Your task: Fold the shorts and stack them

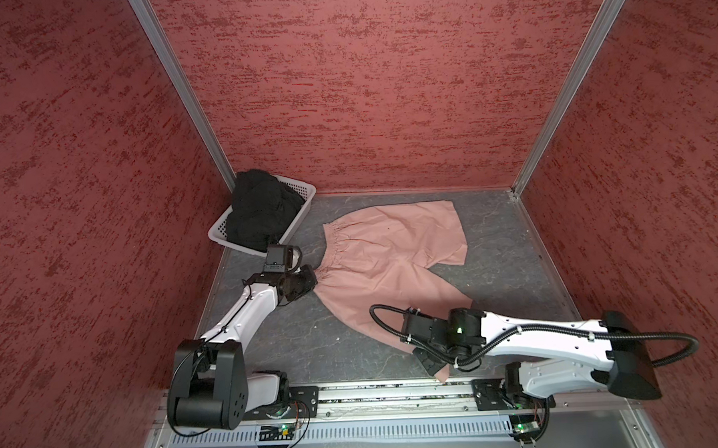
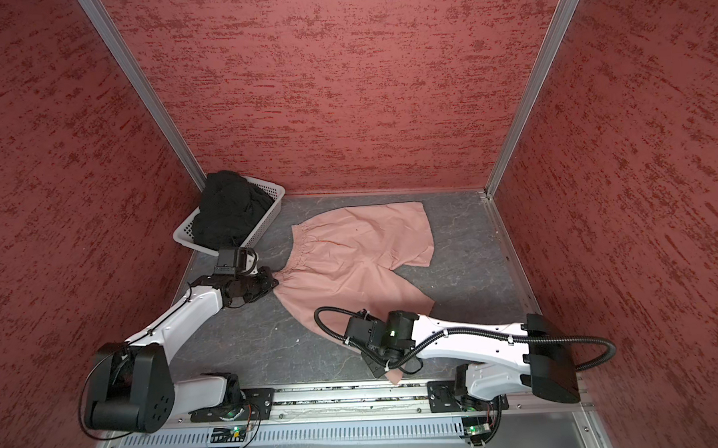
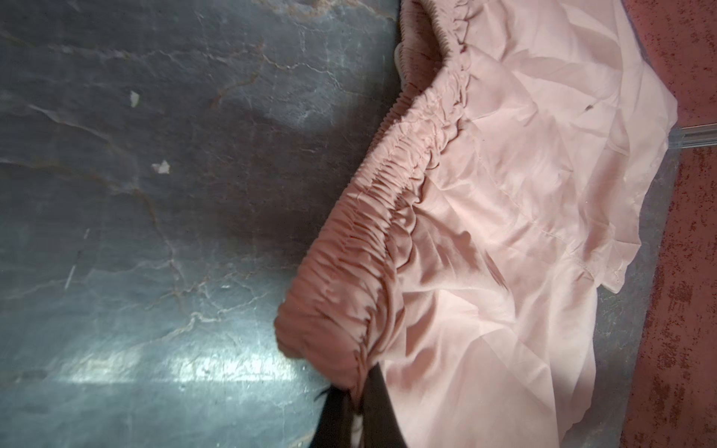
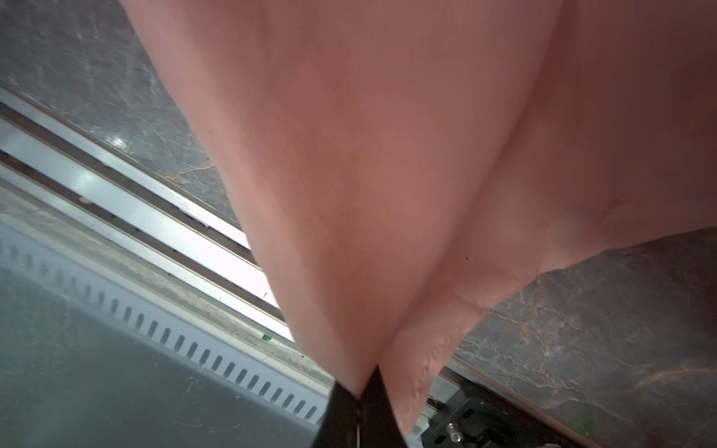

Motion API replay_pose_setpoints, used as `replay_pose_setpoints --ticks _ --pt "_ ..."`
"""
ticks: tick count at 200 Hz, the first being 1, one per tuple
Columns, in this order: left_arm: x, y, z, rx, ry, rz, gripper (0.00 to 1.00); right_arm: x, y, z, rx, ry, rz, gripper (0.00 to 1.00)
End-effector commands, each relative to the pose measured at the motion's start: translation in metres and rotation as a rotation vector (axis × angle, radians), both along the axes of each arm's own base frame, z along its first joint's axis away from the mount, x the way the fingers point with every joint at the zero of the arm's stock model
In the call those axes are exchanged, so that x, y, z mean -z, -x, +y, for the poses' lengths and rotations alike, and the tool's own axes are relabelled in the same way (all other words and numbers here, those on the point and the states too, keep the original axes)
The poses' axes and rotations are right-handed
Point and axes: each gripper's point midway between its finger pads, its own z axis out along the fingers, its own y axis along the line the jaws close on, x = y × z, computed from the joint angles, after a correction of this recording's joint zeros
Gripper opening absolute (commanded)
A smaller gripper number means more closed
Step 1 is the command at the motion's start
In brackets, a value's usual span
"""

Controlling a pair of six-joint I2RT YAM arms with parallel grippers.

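So | black shorts [image 1: 261,212] heaped in basket [image 1: 302,185], far-left desk [image 1: 495,227] corner | left gripper [image 3: 359,395] clamped on pink shorts [image 1: 392,252] waistband end | they lie spread mid-desk | right gripper [image 4: 361,390] pinching a leg hem near front edge | step: starting first fold, I'd guess | next: lift both corners together, keep cloth taut

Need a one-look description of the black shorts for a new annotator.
Go to the far-left corner of the grey table. A white perforated basket sits there at an angle, and the black shorts are the crumpled dark heap filling it. The only other garment, the pink shorts, lies mostly spread out on the table.
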Motion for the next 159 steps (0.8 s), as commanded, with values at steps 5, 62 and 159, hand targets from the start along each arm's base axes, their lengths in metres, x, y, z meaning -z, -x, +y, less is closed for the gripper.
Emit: replay_pose_setpoints --ticks 5,62,159 --pt "-0.015 0.023 0.006 0.009 -0.06 0.046 0.0 -0.027 0.005 0.003 -0.085 -0.004 0.03 0.0" --pt "-0.067 0.046 0.028 -0.033 -0.135 -0.008 0.0 -0.094 -0.023 -0.021 -0.046 0.034 -0.124 0.0" --pt "-0.088 0.032 0.056 -0.028 -0.231 -0.028 0.0 -0.076 -0.055 -0.058 -0.123 0.289 -0.256 0.0"
